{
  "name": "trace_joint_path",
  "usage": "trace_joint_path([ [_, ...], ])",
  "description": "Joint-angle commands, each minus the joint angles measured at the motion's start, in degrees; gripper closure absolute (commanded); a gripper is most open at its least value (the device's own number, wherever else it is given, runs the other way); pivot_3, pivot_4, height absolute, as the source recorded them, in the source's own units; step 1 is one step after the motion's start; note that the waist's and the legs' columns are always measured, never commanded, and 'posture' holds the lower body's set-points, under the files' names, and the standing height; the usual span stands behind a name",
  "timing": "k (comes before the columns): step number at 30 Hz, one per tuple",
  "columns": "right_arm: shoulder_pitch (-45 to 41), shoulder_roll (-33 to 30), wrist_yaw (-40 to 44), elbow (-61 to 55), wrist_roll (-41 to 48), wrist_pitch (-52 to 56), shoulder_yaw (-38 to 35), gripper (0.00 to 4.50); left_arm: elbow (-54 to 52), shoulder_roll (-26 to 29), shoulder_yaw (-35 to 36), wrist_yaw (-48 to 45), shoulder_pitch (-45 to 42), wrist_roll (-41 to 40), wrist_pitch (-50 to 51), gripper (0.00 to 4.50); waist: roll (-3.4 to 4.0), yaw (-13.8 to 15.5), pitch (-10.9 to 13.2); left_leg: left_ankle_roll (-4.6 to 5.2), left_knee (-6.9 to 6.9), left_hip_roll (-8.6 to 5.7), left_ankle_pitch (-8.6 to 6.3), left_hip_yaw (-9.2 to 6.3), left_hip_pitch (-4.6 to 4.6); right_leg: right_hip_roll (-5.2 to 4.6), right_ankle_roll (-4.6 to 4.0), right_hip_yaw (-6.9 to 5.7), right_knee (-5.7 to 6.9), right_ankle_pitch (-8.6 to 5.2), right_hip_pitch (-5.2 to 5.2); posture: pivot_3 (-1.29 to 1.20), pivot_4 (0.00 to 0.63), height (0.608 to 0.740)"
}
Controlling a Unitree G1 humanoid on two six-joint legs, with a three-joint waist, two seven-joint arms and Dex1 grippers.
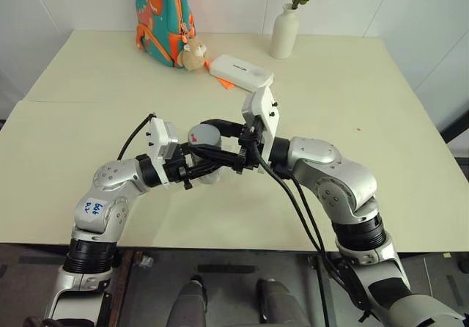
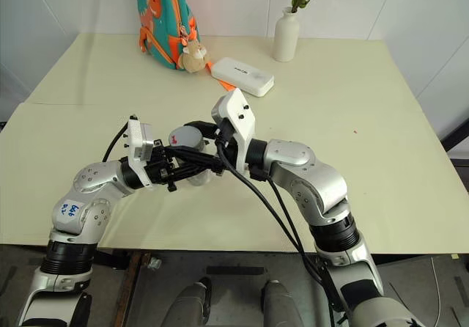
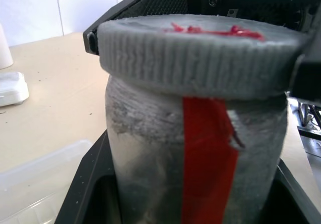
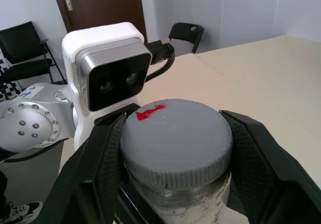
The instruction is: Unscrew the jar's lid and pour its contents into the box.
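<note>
The jar (image 3: 150,148), a frosted grey cylinder with a red strip, is held upright above the table in front of me. My left gripper (image 1: 201,167) is shut on its body. The grey lid (image 1: 203,134) with a red mark sits on top of the jar. My right gripper (image 1: 206,138) reaches in from the right and is shut on the lid, one black finger (image 4: 100,158) on each side. The clear box (image 3: 40,179) lies on the table just below and beside the jar. I cannot make out the contents through the jar's wall.
At the back of the cream table (image 1: 366,107) lie a flat white case (image 1: 241,71) and an orange scrap (image 1: 226,83). A white vase with flowers (image 1: 284,31) and a teal backpack (image 1: 163,15) with a plush toy (image 1: 193,54) stand there too.
</note>
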Motion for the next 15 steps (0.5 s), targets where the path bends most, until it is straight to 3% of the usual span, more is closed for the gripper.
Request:
trace_joint_path([
  [1, -1.1, -4.6, 15.3, -3.2, 7.9, -0.7, -1.0, 1.92, 0.2, 0.4, 0.1, -7.0, -2.3, -4.2, 0.3, 2.53, 0.01, 0.1, 0.0, 0.00, 0.00, -0.01, 0.00, 0.00, -0.01, 0.00, 0.00, 0.00, -0.02, 0.00, 0.00, 0.00, 0.150, 0.740],
  [7, -7.4, -13.6, 32.5, 4.7, 6.9, -1.9, 1.7, 1.92, 2.4, 0.0, -1.6, -13.4, -6.8, -5.1, 0.8, 2.53, 0.02, 0.0, 0.0, 0.02, 0.08, -0.01, -0.01, 0.01, -0.01, 0.00, 0.04, -0.03, -0.11, 0.02, 0.08, 0.00, 0.150, 0.740],
  [15, -10.2, -11.9, 32.2, 8.8, 5.8, -3.9, 0.0, 1.92, 3.7, 0.0, -0.4, -12.7, -7.5, -3.8, -1.1, 2.53, 0.02, -0.9, 0.0, 0.01, -0.01, 0.02, -0.05, 0.00, -0.04, 0.02, 0.12, -0.01, -0.12, -0.05, 0.03, 0.00, 0.150, 0.740],
])
